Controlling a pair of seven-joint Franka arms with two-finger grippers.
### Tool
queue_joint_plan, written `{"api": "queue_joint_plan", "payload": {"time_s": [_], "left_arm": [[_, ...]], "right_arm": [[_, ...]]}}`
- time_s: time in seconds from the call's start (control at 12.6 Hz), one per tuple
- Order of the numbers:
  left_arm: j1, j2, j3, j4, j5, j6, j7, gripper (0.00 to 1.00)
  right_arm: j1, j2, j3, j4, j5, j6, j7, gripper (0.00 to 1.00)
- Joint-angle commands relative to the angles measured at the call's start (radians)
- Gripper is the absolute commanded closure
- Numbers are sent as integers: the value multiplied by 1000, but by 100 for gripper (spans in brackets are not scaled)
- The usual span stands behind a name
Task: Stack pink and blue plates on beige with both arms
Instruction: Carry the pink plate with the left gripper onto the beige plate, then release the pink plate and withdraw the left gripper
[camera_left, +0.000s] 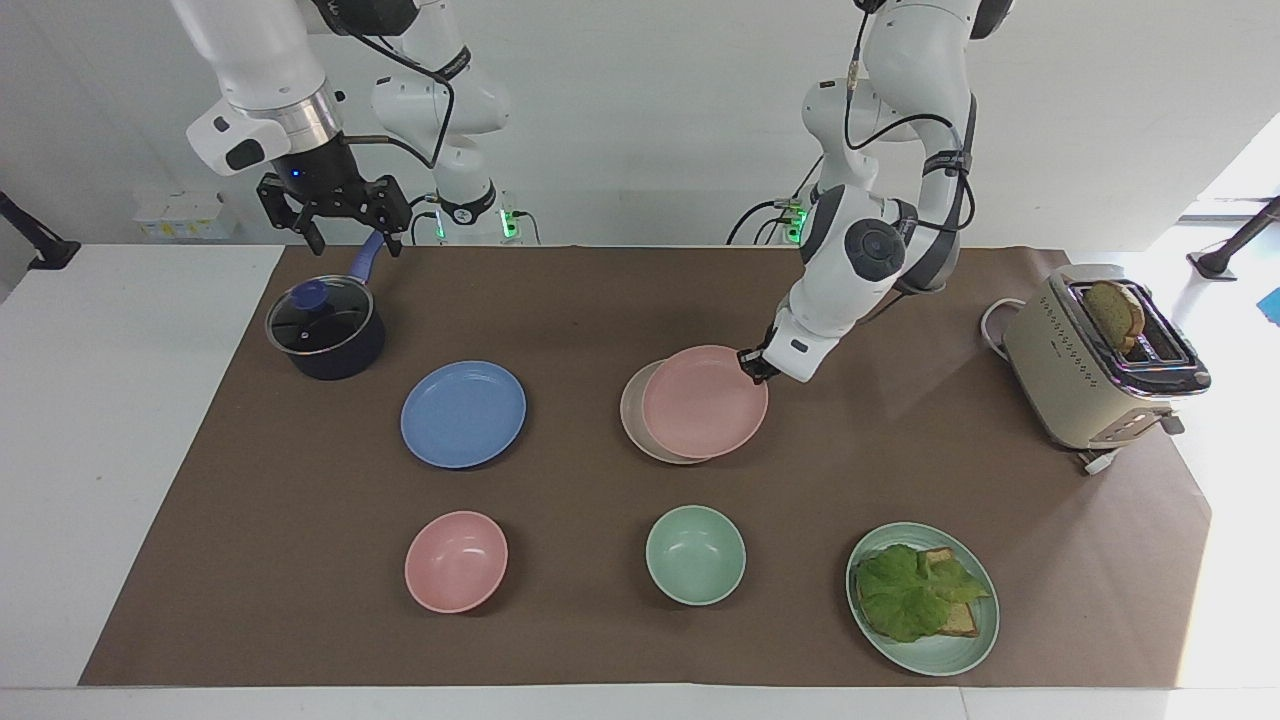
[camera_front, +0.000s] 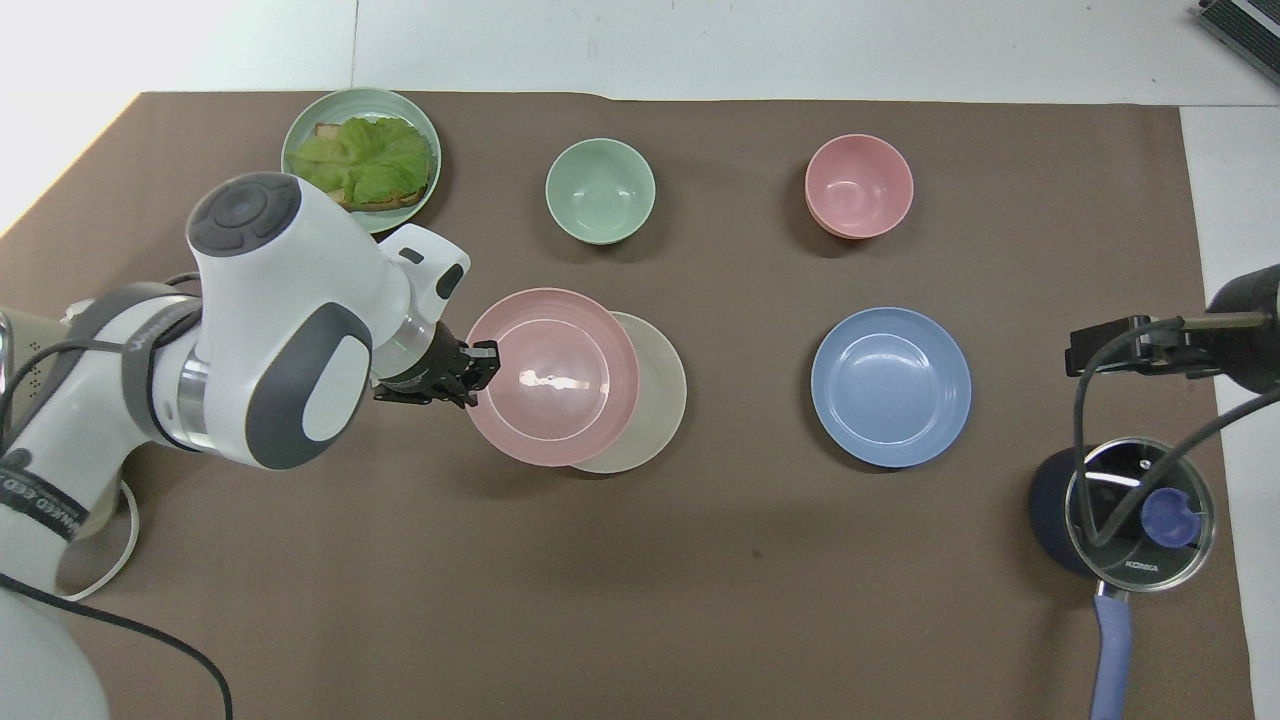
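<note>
- The left gripper (camera_left: 748, 363) is clamped on the rim of the pink plate (camera_left: 703, 401), which covers most of the beige plate (camera_left: 632, 412) mid-table, off-centre and not yet released.
- The blue plate (camera_left: 463, 413) lies untouched toward the right arm's end.
- The right gripper (camera_left: 335, 212) waits, fingers spread, over the pot (camera_left: 325, 328) near the table's corner.

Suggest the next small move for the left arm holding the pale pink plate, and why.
Probably carry on a little toward the right arm's end. The left gripper grips the round pale pink plate by its rim, and it overhangs the round cream-beige plate, a crescent of which shows uncovered, so releasing now would stack it off-centre.
</note>
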Motion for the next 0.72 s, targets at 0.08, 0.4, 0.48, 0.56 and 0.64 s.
{"api": "queue_joint_plan", "payload": {"time_s": [0.08,0.4,0.48,0.56,0.64], "left_arm": [[-40,12,17,-6,-24,67,2,46],[-40,12,19,1,-23,68,11,0],[-37,12,20,8,-17,61,8,0],[-25,9,22,20,-12,51,10,0],[-10,0,32,36,-6,38,10,0]], "right_arm": [[-10,-22,-2,-21,28,-6,-5,0],[-12,-21,-4,-21,28,-6,-6,0],[-15,-21,-4,-21,27,-7,-6,0],[-16,-21,-4,-21,27,-6,-8,0],[-18,-21,-4,-20,25,-1,-9,0]]}}
